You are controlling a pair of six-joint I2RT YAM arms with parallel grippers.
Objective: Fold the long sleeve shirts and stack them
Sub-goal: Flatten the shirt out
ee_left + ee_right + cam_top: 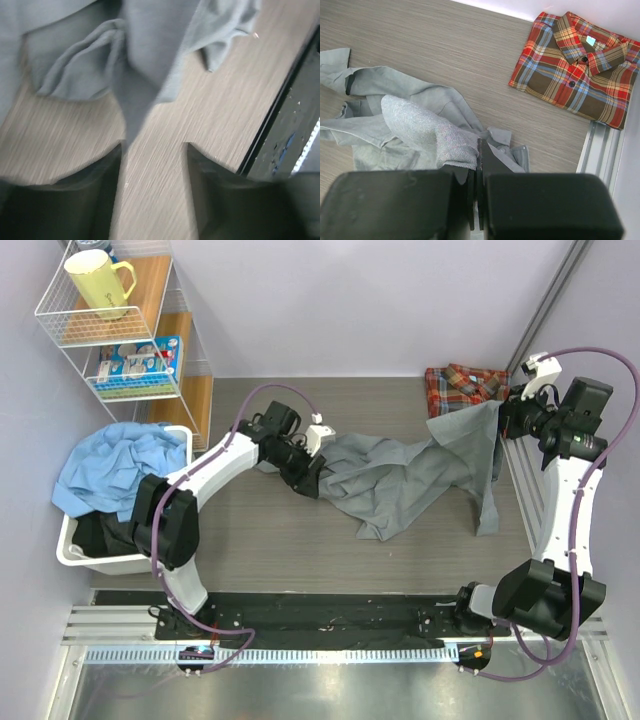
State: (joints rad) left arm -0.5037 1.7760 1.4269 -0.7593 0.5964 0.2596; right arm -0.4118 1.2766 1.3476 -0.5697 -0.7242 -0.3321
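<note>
Most of the table (280, 540) in front of me is taken up by the grey shirt (400, 480), and that is the unfinished part of the job: it sprawls crumpled across the middle, with no fold in it that I can make out. One end of it is drawn up toward the far right, where my right gripper (477, 150) has its fingers pressed together on a bunch of the grey cloth. My left gripper (152, 150) hangs low over the shirt's other end with its fingers spread; only bare wood shows between them, and the nearest grey fold lies just beyond the tips. The plaid shirt (580, 67) looks done. It sits in the far right corner as a neat buttoned rectangle, collar up, apart from the grey one on the tabletop. So I judge the work roughly half finished: the grey shirt must be spread flat, folded, and set on the plaid to make the stack. As for containers, the wire shelf (140, 395) at the far left carries a yellow mug (95, 282) on its upper tier and a blue-and-white packet (140, 360) on the tier below. The white bin (70, 550) at the left edge holds a heap of blue cloth (115, 465) spilling over its rim, with some dark cloth (100, 535) beneath it.
</note>
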